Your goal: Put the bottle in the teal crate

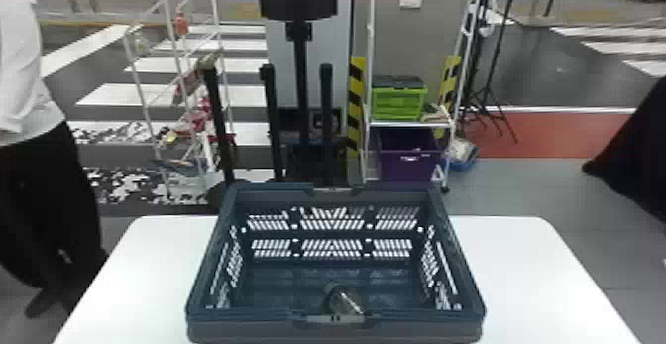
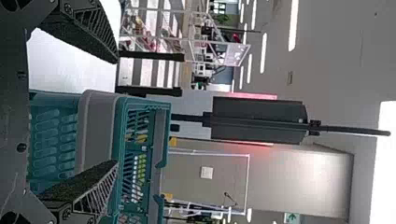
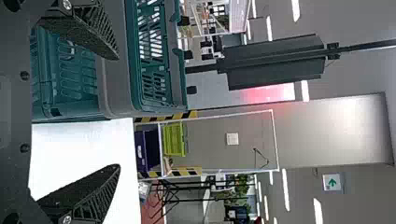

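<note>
The teal crate stands on the white table. A clear bottle lies tilted inside it on the floor, close to the near wall. In the left wrist view my left gripper is open, its fingers wide apart, with the crate beyond them. My right gripper also stands open in the right wrist view, nothing between its fingers; the crate and white table show past it.
The white table extends to both sides of the crate. Behind it stand a dark post-mounted stand, a white rack and a shelf with a green crate and purple bin. A person stands at the left.
</note>
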You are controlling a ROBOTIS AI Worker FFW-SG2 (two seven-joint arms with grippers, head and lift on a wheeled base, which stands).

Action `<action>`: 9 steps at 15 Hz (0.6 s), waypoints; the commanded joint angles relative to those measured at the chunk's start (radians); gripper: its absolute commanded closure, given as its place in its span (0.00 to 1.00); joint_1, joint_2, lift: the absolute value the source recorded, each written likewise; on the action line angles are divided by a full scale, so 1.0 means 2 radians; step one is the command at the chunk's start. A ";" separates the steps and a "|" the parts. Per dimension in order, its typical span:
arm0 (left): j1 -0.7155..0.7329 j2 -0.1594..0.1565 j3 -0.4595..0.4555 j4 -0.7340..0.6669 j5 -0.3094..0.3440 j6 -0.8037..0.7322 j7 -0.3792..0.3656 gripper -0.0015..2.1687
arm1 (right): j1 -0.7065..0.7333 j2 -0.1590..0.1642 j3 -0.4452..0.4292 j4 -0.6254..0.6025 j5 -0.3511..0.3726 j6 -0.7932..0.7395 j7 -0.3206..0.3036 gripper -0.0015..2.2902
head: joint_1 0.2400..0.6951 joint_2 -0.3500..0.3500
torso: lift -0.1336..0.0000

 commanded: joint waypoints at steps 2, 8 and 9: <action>-0.002 0.000 0.000 0.000 0.000 0.002 0.000 0.06 | -0.003 0.000 0.000 0.002 0.000 0.002 0.000 0.03 | 0.57 0.50 | 1.00; -0.002 0.001 0.000 -0.001 0.000 0.003 -0.001 0.06 | -0.003 -0.002 0.000 0.000 0.000 0.007 0.000 0.03 | 0.57 0.50 | 1.00; -0.002 0.001 -0.001 -0.001 0.000 0.003 -0.001 0.06 | -0.003 -0.002 0.000 0.000 0.000 0.007 0.000 0.03 | 0.57 0.50 | 1.00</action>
